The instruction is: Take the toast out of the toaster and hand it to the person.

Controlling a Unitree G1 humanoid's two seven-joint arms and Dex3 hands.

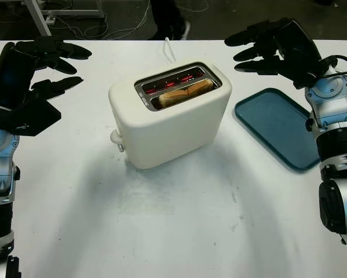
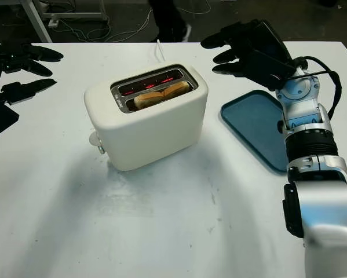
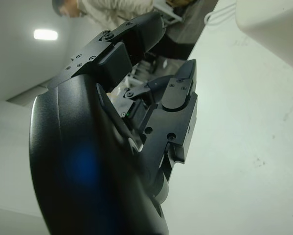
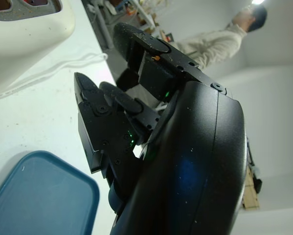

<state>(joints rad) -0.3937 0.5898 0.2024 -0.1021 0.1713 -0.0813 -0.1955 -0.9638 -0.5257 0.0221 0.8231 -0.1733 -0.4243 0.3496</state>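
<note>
Glowing toaster (image 1: 170, 116) holding toast (image 1: 186, 92)

We see a white table (image 1: 179, 231) running to a dark floor (image 1: 127, 14) beyond its far edge. Cables (image 1: 98, 26) lie tangled on that floor beside a white frame leg (image 1: 37, 14). A person (image 4: 210, 46) in a light top stands past the table. Overhead, a ceiling light (image 3: 45, 34) glows against pale walls.
</note>
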